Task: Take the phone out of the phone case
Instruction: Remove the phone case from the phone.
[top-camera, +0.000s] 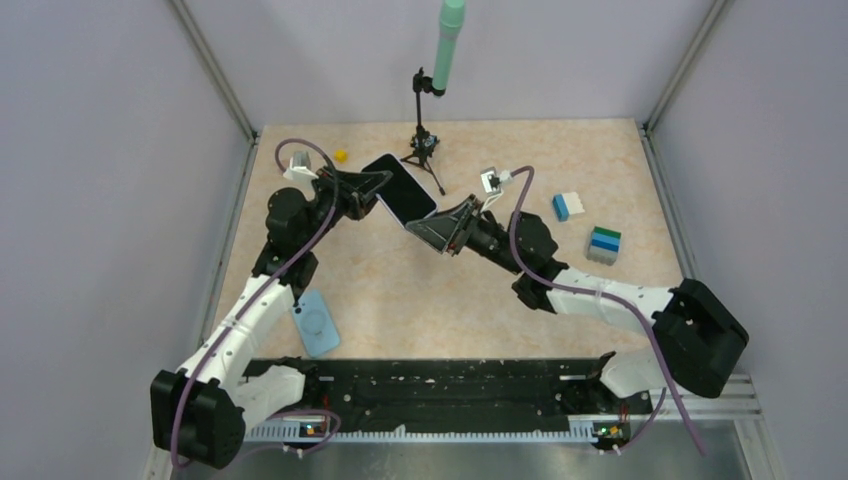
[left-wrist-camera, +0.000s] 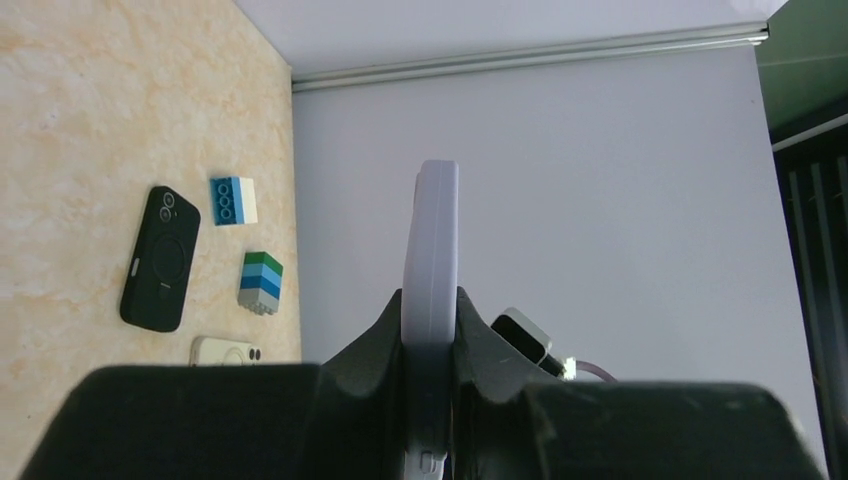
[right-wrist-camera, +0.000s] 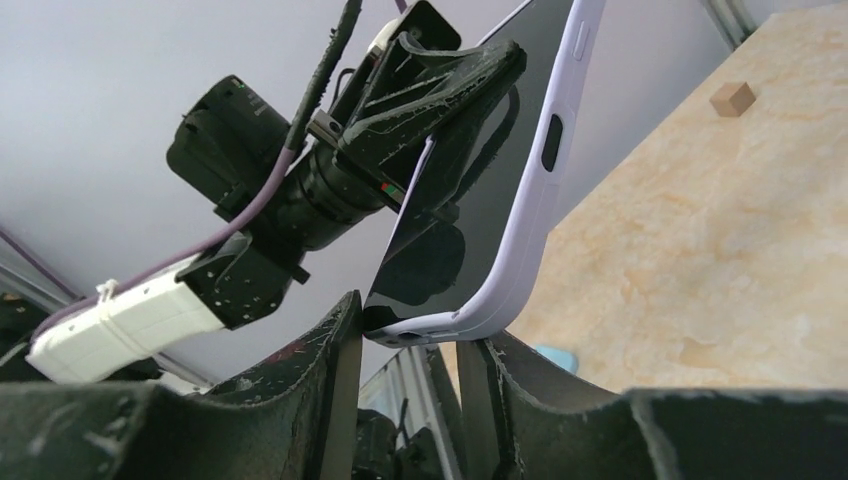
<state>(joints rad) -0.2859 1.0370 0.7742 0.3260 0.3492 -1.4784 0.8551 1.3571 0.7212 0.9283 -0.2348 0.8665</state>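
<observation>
- lilac case (right-wrist-camera: 520, 240), rounded at the corners, is being held aloft with the phone (right-wrist-camera: 480, 170) inside, well above the bench (right-wrist-camera: 720, 250), between the two arms.
- one end is being pinched firmly across its flat faces by the left fingers (left-wrist-camera: 375, 340).
- the other end is being flanked narrowly by the right fingers (right-wrist-camera: 335, 340); whether it is being clamped cannot be told.
- the case is being judged rubbery and pliant, the glossy black glass stiff, slick and fragile.
- the case lip at a corner is being favoured for peeling, with hard pressure on the glass being avoided.
</observation>
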